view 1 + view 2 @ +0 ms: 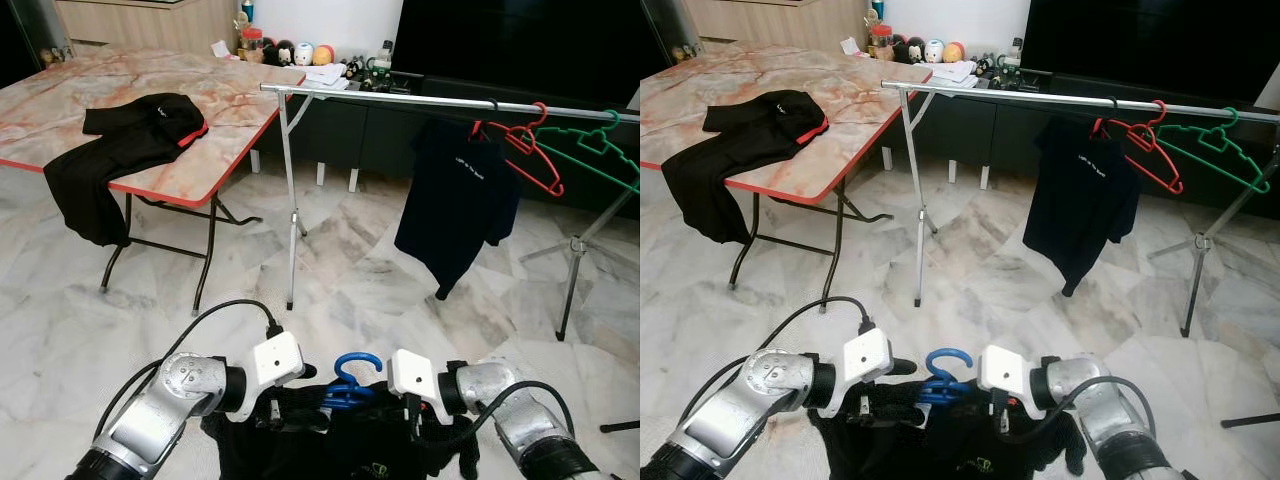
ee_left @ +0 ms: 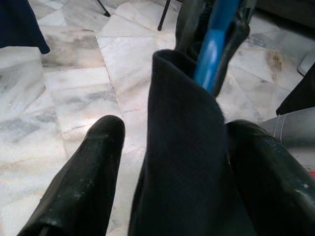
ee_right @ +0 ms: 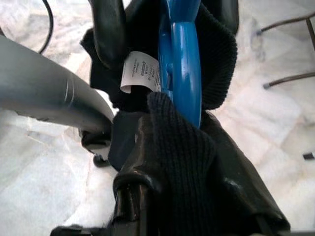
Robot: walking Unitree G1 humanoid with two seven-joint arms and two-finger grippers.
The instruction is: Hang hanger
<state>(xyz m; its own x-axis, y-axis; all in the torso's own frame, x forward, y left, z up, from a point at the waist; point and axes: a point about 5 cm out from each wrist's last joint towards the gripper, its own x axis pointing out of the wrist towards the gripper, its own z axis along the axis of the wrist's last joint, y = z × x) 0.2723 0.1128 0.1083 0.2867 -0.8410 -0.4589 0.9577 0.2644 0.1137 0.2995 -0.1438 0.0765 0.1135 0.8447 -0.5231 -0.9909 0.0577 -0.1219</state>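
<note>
White marble floor (image 1: 350, 270), marble-patterned folding worktop (image 1: 90, 110), silver clothes rail (image 1: 400, 98) carrying a black T-shirt (image 1: 460, 200). Left pincer (image 2: 167, 162) is open around, and right pincer (image 3: 182, 162) clamps, the black knit garment (image 1: 940, 445) on the blue plastic hanger (image 1: 350, 378)

**Small print, none of it legible**

The dark T-shirt (image 1: 457, 195) hanging on the clothes rail (image 1: 420, 99) carried one short line of pale lettering across its chest, too small to read. A white care label (image 3: 140, 73) sewn into the black garment (image 3: 177, 162) showed rows of tiny print, blurred beyond reading. A small green logo (image 1: 983, 464) on that garment was likewise illegible.
</note>
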